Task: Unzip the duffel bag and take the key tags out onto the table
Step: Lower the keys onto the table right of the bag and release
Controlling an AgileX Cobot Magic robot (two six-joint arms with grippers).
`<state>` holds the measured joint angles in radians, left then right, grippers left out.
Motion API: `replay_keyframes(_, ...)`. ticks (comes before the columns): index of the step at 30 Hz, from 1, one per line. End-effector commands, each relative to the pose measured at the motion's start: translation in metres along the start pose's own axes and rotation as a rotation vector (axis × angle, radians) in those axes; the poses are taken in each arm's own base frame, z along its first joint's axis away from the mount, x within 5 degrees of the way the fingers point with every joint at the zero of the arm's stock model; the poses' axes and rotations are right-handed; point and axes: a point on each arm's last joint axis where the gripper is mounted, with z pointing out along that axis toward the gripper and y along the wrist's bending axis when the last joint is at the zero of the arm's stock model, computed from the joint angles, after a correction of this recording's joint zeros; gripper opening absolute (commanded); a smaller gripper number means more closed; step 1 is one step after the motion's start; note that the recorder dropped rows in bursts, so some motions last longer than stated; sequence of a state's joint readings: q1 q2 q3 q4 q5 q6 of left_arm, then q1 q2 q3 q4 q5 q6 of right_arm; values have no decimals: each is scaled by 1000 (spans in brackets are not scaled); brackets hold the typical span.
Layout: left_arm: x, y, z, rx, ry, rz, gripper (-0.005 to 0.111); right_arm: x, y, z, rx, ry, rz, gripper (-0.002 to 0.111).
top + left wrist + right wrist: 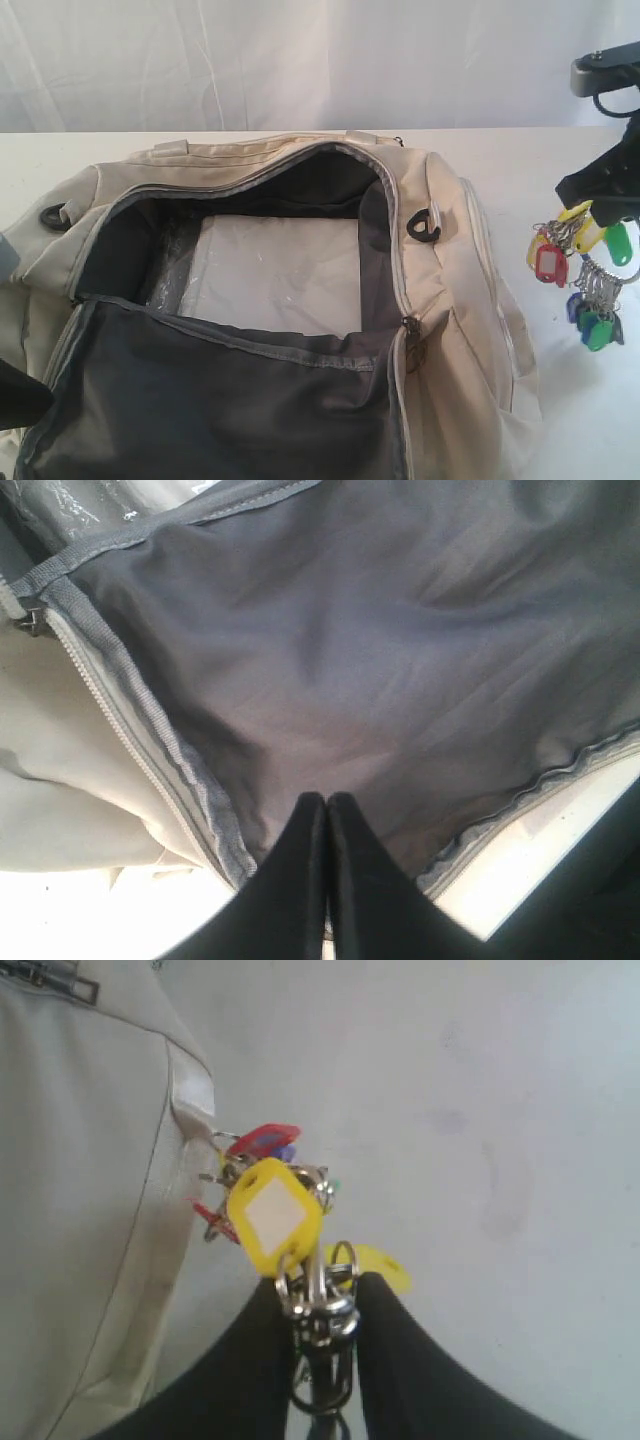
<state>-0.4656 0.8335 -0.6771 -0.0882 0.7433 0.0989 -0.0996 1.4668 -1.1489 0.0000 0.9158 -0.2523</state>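
Note:
The cream duffel bag (450,300) lies unzipped, its grey-lined flap (380,660) folded toward the front. My right gripper (600,205) hangs above the table (590,420) to the right of the bag, shut on the metal rings of the key tags (580,275). In the right wrist view the yellow and red key tags (272,1210) dangle from that gripper (320,1295), close to the bag's side (80,1210) and above the table (480,1110). My left gripper (327,800) is shut, its tips over the flap lining near the zipper edge. Nothing shows between its fingers.
Inside the bag lies a flat white sheet in clear plastic (275,270). A black D-ring (425,225) sits on the bag's right end, and a zipper pull (410,330) at the flap's right corner. A white curtain hangs behind the table.

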Motion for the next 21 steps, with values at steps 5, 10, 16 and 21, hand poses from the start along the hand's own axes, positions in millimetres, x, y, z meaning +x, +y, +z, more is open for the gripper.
replay_keyframes(5, 1, -3, 0, 19, -3, 1, 0, 4, 11, 48, -139, -19, 99, 0)
replay_keyframes(10, 1, -3, 0, 18, -9, 1, 0, 13, 23, 80, -254, -2, 162, 0)
replay_keyframes(16, 0, -3, 0, 17, -14, 1, 0, 11, 40, 96, -434, -31, 193, 0)
replay_keyframes(21, 0, -3, 0, 17, -14, 1, 0, 6, 51, 92, -524, -79, 175, 0)
